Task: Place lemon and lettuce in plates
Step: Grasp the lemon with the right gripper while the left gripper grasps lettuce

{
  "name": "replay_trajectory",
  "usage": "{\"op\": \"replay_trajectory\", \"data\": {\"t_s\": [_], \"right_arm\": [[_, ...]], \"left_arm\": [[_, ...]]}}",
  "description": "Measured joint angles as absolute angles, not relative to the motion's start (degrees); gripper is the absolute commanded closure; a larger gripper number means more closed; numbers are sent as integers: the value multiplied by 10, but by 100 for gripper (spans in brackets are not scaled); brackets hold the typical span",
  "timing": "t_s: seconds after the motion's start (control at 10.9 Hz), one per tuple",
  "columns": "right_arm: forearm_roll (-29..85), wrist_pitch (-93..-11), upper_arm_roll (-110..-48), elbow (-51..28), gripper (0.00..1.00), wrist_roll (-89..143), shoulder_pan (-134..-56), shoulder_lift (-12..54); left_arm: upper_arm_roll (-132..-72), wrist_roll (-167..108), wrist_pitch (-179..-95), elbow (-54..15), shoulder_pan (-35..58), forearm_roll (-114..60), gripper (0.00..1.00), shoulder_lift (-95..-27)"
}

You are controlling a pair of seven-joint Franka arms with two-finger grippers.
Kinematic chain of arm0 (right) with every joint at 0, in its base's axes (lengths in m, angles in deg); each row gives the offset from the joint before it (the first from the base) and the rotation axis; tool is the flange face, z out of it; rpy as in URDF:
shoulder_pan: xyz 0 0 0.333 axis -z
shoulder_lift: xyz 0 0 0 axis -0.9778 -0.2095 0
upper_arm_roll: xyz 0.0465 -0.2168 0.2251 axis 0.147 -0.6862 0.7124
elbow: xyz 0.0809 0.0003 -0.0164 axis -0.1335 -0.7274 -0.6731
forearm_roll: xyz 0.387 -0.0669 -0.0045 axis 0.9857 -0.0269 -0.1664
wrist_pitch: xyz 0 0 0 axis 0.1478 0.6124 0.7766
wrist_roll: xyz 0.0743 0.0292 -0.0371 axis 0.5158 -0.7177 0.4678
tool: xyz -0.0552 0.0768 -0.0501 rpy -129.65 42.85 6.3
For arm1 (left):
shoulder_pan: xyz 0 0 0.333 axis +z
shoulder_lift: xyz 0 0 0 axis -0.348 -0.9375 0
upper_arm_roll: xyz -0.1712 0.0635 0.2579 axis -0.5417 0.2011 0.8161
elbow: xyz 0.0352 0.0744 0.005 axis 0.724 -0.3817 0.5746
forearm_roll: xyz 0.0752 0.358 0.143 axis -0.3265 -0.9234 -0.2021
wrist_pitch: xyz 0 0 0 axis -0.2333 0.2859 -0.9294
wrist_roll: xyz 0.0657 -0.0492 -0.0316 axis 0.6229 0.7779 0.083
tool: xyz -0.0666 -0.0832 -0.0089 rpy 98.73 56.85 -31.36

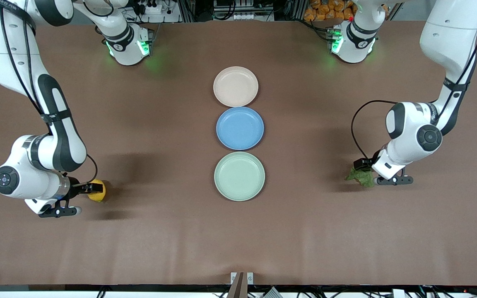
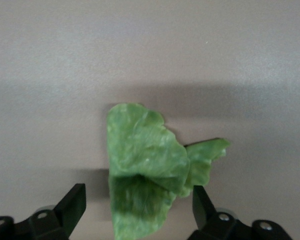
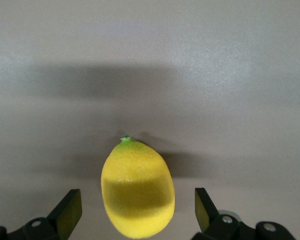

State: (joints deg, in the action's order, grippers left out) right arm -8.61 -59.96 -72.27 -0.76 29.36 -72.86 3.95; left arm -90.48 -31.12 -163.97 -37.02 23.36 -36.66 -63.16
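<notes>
The yellow lemon (image 1: 99, 193) lies on the brown table toward the right arm's end. My right gripper (image 1: 92, 189) is low around it and open. In the right wrist view the lemon (image 3: 137, 192) sits between the fingers (image 3: 70, 207) with gaps on both sides, inside the right gripper (image 3: 136, 200). The green lettuce (image 1: 360, 176) lies toward the left arm's end. My left gripper (image 1: 366, 170) is open and low over it. In the left wrist view the lettuce (image 2: 142, 165) reaches between the left gripper's (image 2: 137, 197) spread fingers. The beige-pink plate (image 1: 235, 86) and the mint green plate (image 1: 239, 176) are empty.
A blue plate (image 1: 239, 128) lies between the two task plates in a row along the table's middle. The mint green plate is the nearest to the front camera, about level with the lemon and the lettuce. The arm bases stand along the table's farthest edge.
</notes>
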Motion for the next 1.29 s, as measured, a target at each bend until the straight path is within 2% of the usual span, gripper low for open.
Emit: {"op": "replay_trajectory", "data": {"t_s": [0.09,0.18,0.28,0.37,0.46,0.55,0.64,1.29], "right_arm": [[-86,-606,-723,-8,0,294,-728,34],[-86,-610,-723,-9,0,294,-728,29],[-86,-618,-723,-11,0,294,-728,24],[-86,-626,-723,-14,3,293,-728,20],[-86,-636,-723,-21,48,293,-728,19],[-85,-645,-723,-28,84,293,-727,19],[-85,-655,-724,-35,100,293,-726,19],[-82,-671,-721,-48,100,292,-724,22]], "left_arm": [[-905,-311,-1640,-364,234,-367,22,-639],[-905,-311,-1640,-361,234,-367,39,-644],[-905,-311,-1643,-360,234,-367,64,-649],[-905,-311,-1649,-360,234,-367,97,-655],[-905,-311,-1654,-360,234,-367,100,-660],[-905,-311,-1655,-359,234,-367,100,-661],[-905,-311,-1656,-356,234,-367,100,-661],[-947,-310,-1656,-314,232,-367,100,-649]]}}
